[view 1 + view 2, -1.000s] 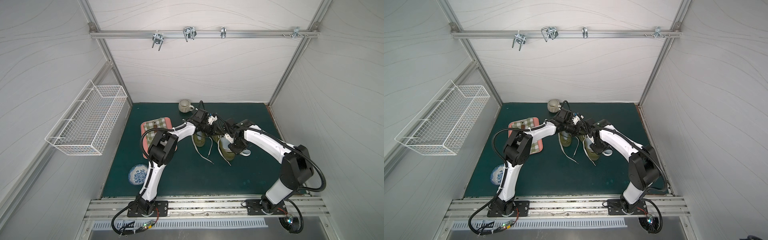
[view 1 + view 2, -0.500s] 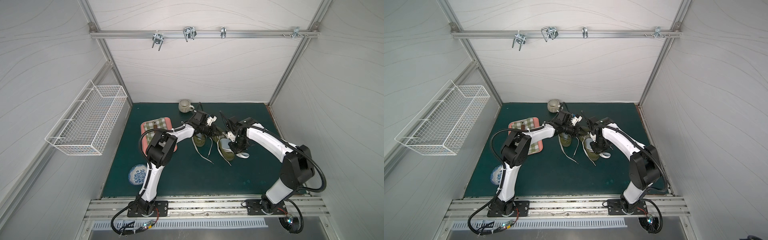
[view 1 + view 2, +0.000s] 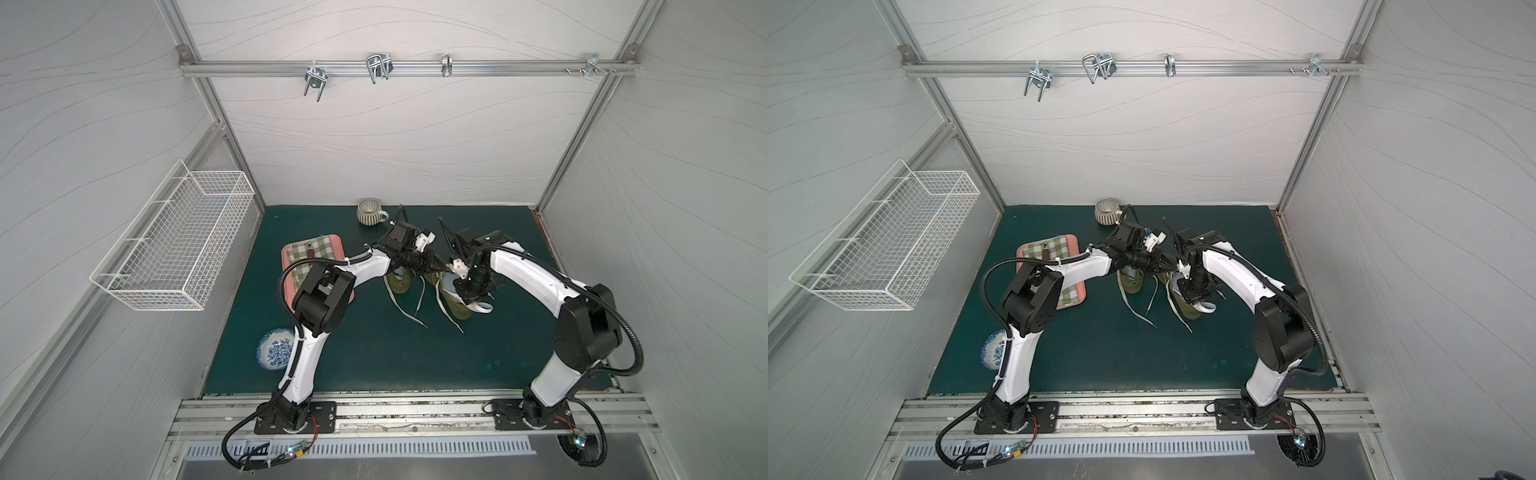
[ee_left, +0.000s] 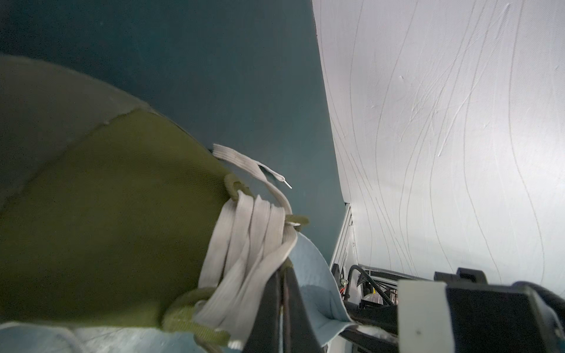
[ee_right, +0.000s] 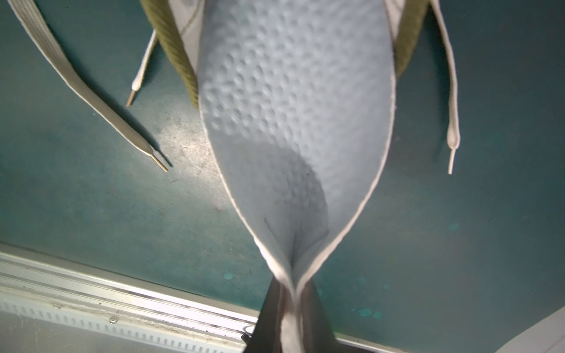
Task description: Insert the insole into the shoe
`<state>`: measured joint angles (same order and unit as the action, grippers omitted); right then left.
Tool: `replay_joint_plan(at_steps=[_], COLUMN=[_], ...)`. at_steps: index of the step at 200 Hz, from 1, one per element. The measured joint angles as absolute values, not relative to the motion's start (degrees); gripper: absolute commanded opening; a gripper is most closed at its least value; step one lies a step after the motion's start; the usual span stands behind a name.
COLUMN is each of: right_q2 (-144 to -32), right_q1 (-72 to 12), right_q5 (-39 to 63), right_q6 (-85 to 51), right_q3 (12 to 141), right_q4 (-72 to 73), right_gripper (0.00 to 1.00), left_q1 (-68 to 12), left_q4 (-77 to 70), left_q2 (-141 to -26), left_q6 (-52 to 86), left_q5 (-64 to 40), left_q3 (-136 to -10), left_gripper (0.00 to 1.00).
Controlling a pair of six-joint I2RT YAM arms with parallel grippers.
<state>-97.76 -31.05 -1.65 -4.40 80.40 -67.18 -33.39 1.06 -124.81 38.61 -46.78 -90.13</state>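
In both top views the right gripper [image 3: 473,293] is standing steeper over the shoe [image 3: 457,309] than a moment ago, and the left gripper [image 3: 436,266] is sitting slightly closer. So the insole [image 5: 296,122] is being aimed down into the opening, not yet lying flat inside. The right fingers [image 5: 272,305] are nearly closed, pinching its folded end, while the rest is reaching into the shoe's mouth. The left fingers [image 4: 269,299] are closed tight on the shoe's edge beside the laces [image 4: 244,238] — apparently steadying it.
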Motion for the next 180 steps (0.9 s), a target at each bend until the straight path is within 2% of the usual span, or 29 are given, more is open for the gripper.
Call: replay_joint_plan(at_steps=[77,180], right_q2=[-97.82,-97.78], right_q1=[-28.08,-29.30], right_q5=[2.72,-2.04], right_q6=[-4.03,1.50], right_q3=[78.70,74.30], right_q4=[-60.14,-53.32], right_gripper=[0.08,0.06], left_q1=[-33.43,-33.43], left_q4=[0.12,-0.21], left_q2=[-124.81,-124.84], left_q6=[39.83,40.49], left_q5=[-47.16,-47.62], left_q3=[-90.04,-89.97], left_gripper=[0.00,0.00])
